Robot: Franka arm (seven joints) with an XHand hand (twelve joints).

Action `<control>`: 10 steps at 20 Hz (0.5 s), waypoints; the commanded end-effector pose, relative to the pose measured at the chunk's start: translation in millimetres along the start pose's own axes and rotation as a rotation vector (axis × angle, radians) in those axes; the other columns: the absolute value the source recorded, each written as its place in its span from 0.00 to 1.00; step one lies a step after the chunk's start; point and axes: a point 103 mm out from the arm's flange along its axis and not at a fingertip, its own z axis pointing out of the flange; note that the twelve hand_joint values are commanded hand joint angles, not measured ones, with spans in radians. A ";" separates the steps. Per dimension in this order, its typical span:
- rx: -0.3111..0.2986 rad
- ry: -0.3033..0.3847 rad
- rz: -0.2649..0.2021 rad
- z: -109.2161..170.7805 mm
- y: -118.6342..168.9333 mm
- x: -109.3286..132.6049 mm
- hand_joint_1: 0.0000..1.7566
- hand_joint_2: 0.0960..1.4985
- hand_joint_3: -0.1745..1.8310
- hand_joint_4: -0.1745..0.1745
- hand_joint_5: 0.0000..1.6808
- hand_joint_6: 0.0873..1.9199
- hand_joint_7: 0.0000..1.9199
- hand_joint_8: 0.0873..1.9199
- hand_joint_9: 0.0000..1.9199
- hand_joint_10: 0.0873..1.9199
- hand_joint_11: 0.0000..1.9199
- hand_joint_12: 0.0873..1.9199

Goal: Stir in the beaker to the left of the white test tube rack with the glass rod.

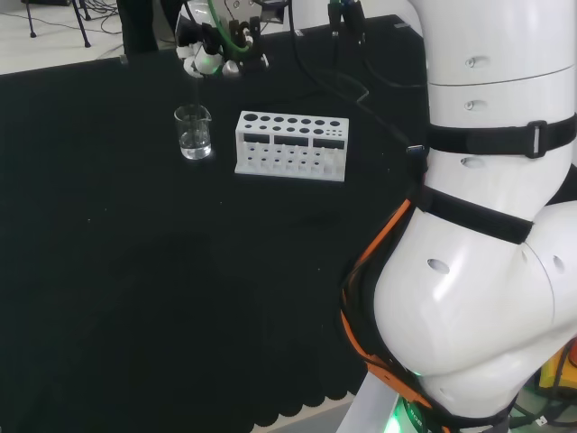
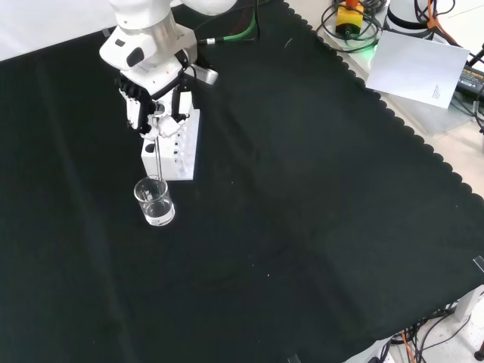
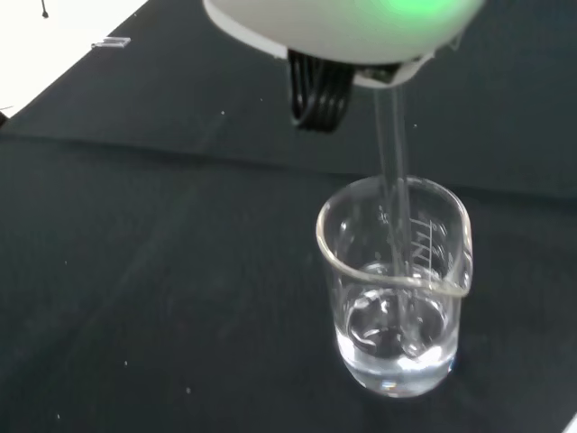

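Note:
A clear glass beaker (image 1: 194,133) (image 2: 154,201) (image 3: 395,287) with a little water stands on the black cloth, left of the white test tube rack (image 1: 290,146) (image 2: 175,145) in the head view. The hand (image 1: 212,54) (image 2: 153,102) hangs above the beaker, its fingers curled round the top of a thin glass rod (image 2: 156,155) (image 3: 395,194). The rod hangs almost straight down. In the wrist view its lower end is inside the beaker, down in the water near the bottom.
In the head view the arm's big white links (image 1: 487,225) take up the right side. A white paper sheet (image 2: 421,66) and cables (image 2: 355,23) lie beyond the cloth's scalloped edge at the front view's top right.

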 end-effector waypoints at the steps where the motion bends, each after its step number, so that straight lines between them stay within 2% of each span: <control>1: -0.031 -0.008 -0.042 -13.7 18.5 22.6 0.74 0.37 0.55 0.00 0.63 0.45 0.61 0.64 0.90 0.37 0.91 0.31; 5: -0.033 -0.007 -0.060 -14.6 25.6 28.1 0.74 0.37 0.55 0.00 0.63 0.45 0.61 0.64 0.90 0.37 0.91 0.31; 10: -0.028 -0.006 -0.040 -14.2 25.4 13.4 0.74 0.37 0.55 0.00 0.63 0.45 0.61 0.64 0.90 0.37 0.91 0.31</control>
